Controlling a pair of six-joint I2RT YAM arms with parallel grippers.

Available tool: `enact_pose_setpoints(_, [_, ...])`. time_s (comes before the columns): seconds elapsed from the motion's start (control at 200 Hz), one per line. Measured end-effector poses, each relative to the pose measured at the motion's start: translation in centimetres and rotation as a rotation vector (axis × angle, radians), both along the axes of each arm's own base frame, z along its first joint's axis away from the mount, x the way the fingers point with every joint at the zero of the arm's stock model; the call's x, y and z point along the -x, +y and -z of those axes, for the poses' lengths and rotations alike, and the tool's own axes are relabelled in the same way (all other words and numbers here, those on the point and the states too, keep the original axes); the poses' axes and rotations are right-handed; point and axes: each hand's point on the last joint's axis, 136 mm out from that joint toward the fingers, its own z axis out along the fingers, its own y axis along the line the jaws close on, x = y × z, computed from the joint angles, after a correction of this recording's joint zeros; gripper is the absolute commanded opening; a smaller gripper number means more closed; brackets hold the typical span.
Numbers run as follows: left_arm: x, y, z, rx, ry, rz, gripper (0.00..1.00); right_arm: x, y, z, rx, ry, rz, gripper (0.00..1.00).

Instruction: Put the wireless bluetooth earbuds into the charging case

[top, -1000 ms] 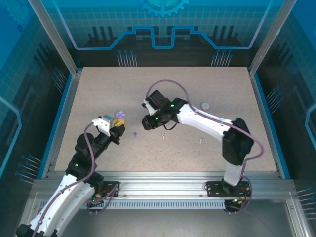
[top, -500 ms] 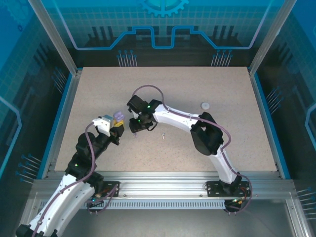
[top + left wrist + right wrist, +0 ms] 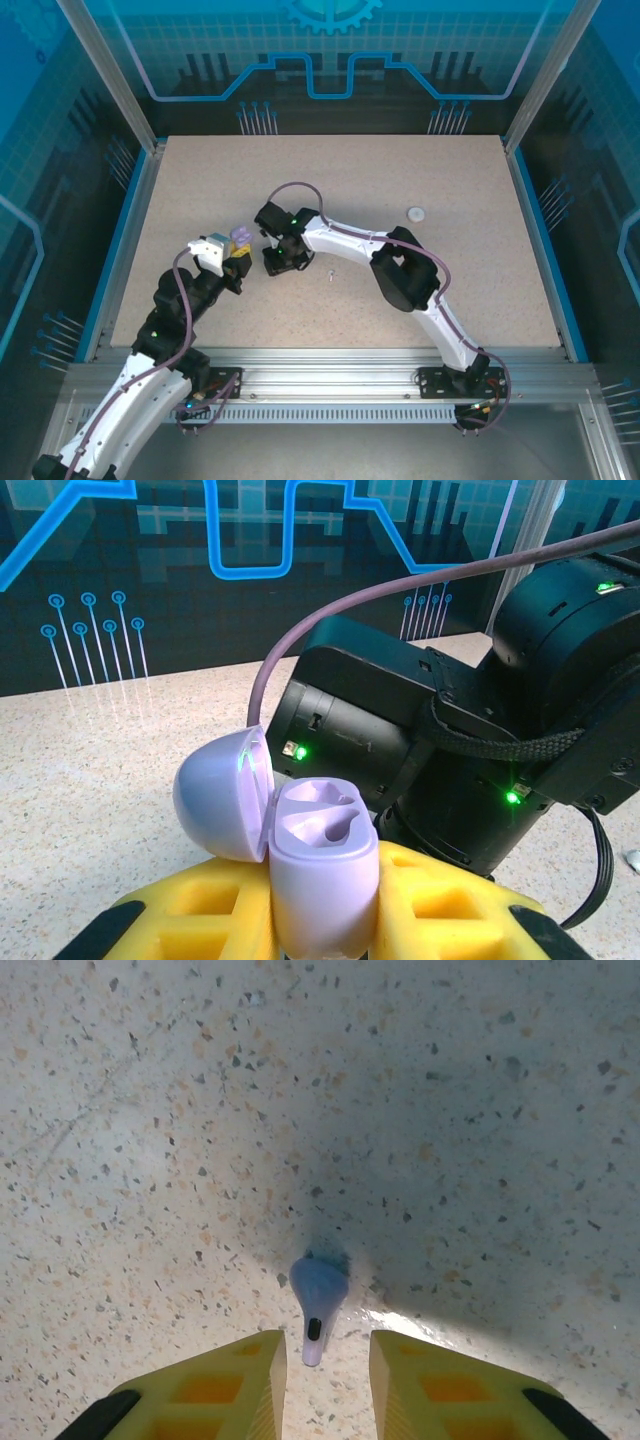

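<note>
Speckled table [image 3: 450,1110], right hand [image 3: 327,1362] part-open astride purple bud [image 3: 318,1288]

Down at the bottom edge, the left gripper [image 3: 325,915] has its yellow foam-like fingers [image 3: 200,915] pressed on either side of a pale purple plastic charging case [image 3: 322,870], held upright. Its domed lid [image 3: 220,800] hangs open to the left, and the two moulded wells [image 3: 315,820] inside are bare. Just behind looms the right arm's black boxy wrist housing [image 3: 370,730], dotted with small green lights [image 3: 302,750], a mauve cable [image 3: 400,590] arching over it above the speckled beige tabletop [image 3: 90,770].
</note>
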Motion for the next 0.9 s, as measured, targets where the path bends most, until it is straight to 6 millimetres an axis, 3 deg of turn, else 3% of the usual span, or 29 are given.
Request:
enact_pose_setpoints(0.28, [0.0,0.0,-0.1,0.001,-0.002,0.000,0.25,-0.4,0.5,1.6,0.015,0.010,0.004,0.26])
enact_pose_setpoints(0.9, [0.0,0.0,-0.1,0.001,-0.003,0.000,0.26,-0.5,0.9,1.7,0.056,-0.028,0.017,0.23])
